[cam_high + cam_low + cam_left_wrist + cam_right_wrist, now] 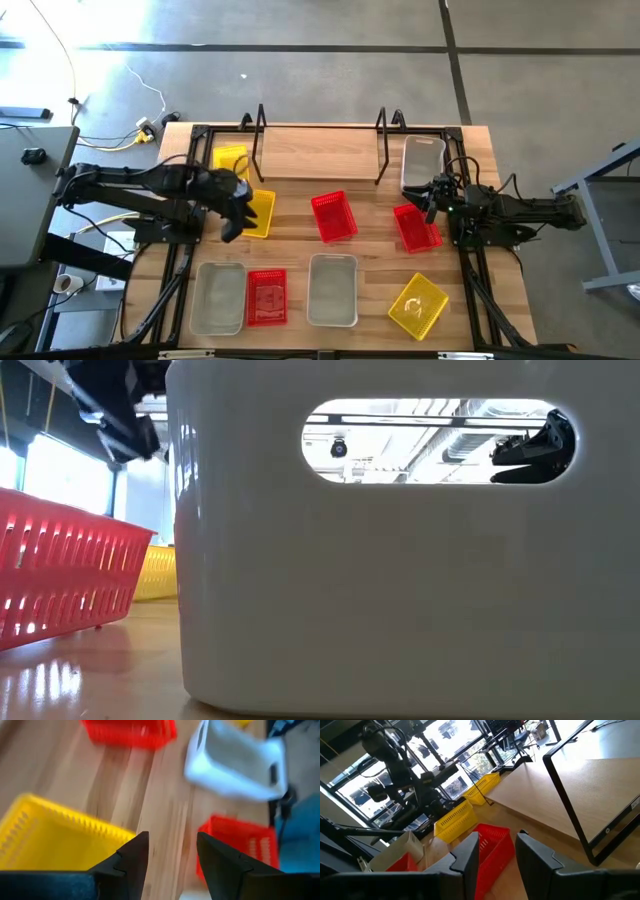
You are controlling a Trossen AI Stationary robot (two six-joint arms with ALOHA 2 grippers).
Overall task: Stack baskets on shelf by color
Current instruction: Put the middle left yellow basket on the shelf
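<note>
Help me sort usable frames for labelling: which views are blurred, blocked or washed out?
Low view: a translucent grey-white plastic basket fills most of the frame, hiding the table; bright window glare at left. Left wrist view: the white basket and red mesh basket are smeared by blur. Right wrist view: backlit windows, otherwise sharp. High view: evenly lit; sun patch on the floor.
</note>
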